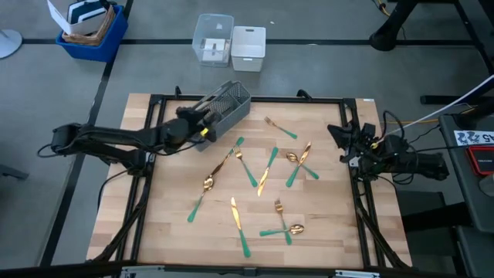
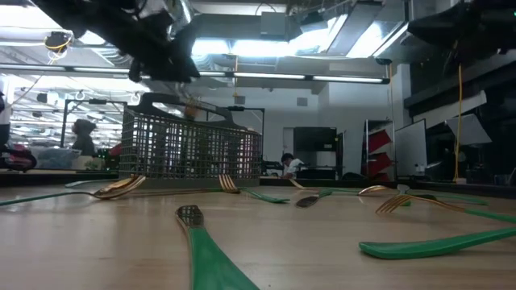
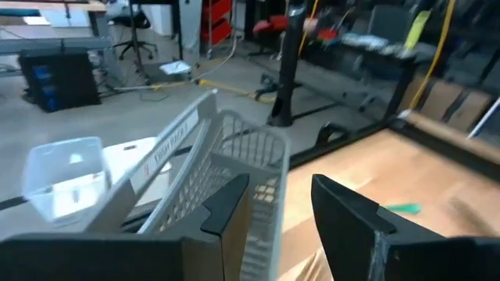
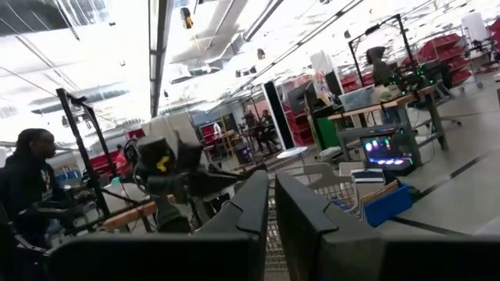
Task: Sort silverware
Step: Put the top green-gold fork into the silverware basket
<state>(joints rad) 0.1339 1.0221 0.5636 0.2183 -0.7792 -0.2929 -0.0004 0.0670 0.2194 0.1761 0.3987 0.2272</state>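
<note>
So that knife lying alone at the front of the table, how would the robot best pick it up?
Probably from straight above, across the teal handle of the knife. It lies flat and apart from the other pieces, so fingers can close on its narrow sides. The thicker handle should give more hold than the thin gold blade.

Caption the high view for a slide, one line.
Left gripper open at the mesh caddy; silverware scattered on the table; right gripper waits at the right edge.

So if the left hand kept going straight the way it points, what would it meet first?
Probably the grey mesh caddy: the left hand points at its rim, fingers open, with part of the caddy visible between them.
</note>
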